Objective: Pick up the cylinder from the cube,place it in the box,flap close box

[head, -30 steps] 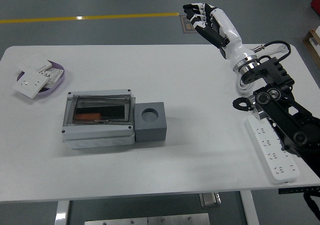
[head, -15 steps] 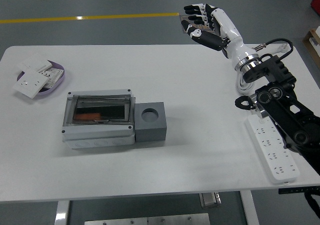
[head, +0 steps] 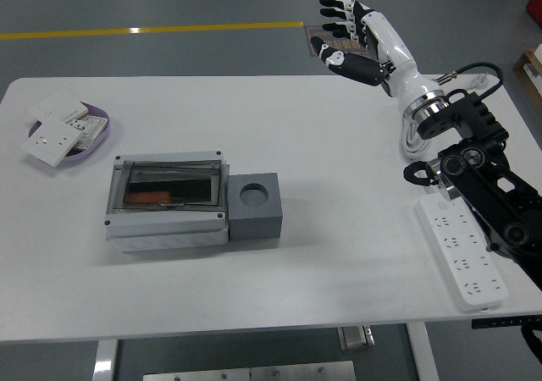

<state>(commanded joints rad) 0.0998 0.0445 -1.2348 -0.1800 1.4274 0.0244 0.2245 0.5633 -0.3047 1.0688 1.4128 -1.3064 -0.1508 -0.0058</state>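
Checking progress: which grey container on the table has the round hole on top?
The dark grey cube, right of the light grey lidded box with its flat transparent flap.

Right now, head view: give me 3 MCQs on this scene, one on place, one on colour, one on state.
1. Where is the grey cube relative to the box?
A. touching its right side
B. on its lid
C. at the table's far edge

2. What colour is the dish holding the white wall switches?
A. green
B. purple
C. red

3. What state is the right hand in?
A. gripping the cube
B. fist on the table
C. fingers spread, empty, raised over the far edge

Answers: 1 A, the cube sits flush against the box's right wall. 2 B, the rim shows purple. 3 C, the hand holds nothing and touches nothing.
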